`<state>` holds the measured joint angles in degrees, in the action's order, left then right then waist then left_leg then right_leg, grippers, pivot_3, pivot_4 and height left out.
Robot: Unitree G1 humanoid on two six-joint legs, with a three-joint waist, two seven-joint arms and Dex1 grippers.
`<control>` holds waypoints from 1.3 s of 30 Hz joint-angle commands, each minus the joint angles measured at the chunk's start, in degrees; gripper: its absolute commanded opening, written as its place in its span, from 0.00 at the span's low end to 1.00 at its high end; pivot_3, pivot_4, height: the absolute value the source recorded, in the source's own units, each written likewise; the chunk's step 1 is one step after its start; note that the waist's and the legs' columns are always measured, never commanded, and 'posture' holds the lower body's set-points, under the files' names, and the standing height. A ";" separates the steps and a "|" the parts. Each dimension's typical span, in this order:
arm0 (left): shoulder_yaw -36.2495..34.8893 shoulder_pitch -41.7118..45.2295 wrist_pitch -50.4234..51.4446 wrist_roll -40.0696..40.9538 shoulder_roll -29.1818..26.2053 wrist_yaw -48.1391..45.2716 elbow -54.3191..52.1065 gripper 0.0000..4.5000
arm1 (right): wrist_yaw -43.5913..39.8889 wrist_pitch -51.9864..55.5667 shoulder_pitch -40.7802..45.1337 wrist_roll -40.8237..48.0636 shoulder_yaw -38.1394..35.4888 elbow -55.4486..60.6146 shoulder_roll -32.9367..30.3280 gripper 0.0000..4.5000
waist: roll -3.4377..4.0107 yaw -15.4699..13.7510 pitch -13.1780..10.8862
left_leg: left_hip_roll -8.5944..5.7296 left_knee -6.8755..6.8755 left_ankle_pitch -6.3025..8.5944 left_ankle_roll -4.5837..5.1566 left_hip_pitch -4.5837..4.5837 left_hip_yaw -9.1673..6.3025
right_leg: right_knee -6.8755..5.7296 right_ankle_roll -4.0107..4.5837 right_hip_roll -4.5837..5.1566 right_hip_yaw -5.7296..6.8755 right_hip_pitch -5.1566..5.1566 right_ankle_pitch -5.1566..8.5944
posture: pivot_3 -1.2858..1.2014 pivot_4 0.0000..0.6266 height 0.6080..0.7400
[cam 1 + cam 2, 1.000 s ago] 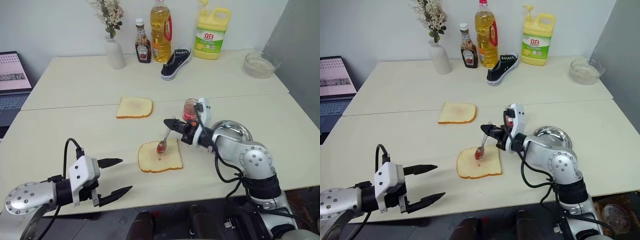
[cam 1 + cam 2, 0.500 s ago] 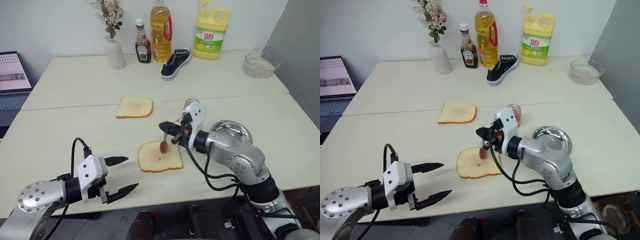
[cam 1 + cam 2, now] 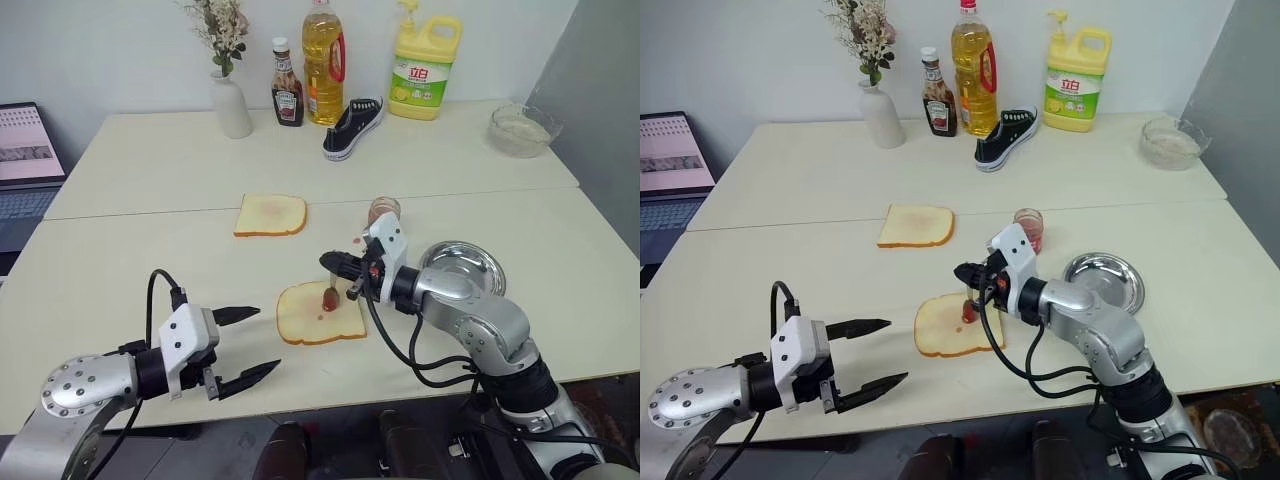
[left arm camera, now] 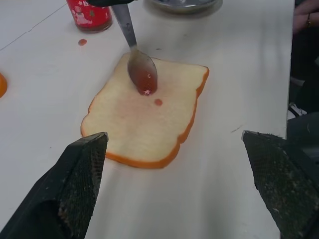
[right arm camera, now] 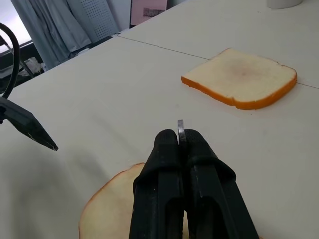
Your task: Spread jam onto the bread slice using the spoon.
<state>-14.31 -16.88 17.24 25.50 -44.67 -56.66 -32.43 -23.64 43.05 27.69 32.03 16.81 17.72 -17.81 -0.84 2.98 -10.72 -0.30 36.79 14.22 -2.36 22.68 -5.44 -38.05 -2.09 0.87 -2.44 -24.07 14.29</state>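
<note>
Jam (image 4: pixel 147 89) on my spoon (image 4: pixel 139 67) touches the bread slice (image 3: pixel 320 313) near the tabletop's front edge; right gripper (image 3: pixel 335 264) clamps the handle, left gripper (image 3: pixel 240 343) gapes wide, holding nothing.

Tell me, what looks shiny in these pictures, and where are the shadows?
Left wrist view: the small silver metal spoon has tiny bright glints on its jam-smeared bowl, and the square toasted bread slice has a thin soft shadow under its crust. Left eye view: the round steel dish gleams with light from above, and shadows on the pale table are faint.
</note>
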 commanded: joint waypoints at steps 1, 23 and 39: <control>-0.27 0.37 -0.86 0.23 0.05 0.32 0.00 1.00 | -1.20 2.70 1.24 2.07 -4.39 3.77 -1.41 0.01 | 0.00 -0.10 0.00 | 0.00 0.01 0.00 0.00 0.00 0.00 | 0.00 0.03 0.00 0.00 0.00 -0.02 | 0.52 0.24 1.00; -0.10 0.23 -1.03 0.30 -0.36 -0.32 0.42 1.00 | 5.37 13.81 2.58 11.16 -15.16 -14.78 13.55 0.01 | -0.01 0.16 0.01 | -0.04 0.00 0.00 0.00 -0.02 -0.01 | -0.05 0.23 -0.10 0.02 0.00 -0.14 | 0.52 0.24 1.00; 1.18 2.18 -1.57 0.22 -0.42 -1.72 2.27 1.00 | 4.08 17.04 1.77 13.41 -23.61 -16.18 7.71 0.01 | -0.02 -0.49 0.01 | -0.06 0.05 0.00 0.00 -0.08 0.00 | -0.06 0.19 -0.08 0.01 0.07 -0.13 | 0.52 0.24 1.00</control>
<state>-13.23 -15.06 16.84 25.52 -44.83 -58.15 -29.69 -20.72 59.36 29.93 45.38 -5.23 0.03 -9.04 -0.85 2.49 -10.71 -0.36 36.84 14.22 -2.36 22.61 -5.45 -38.11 -1.90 0.79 -2.43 -24.00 14.16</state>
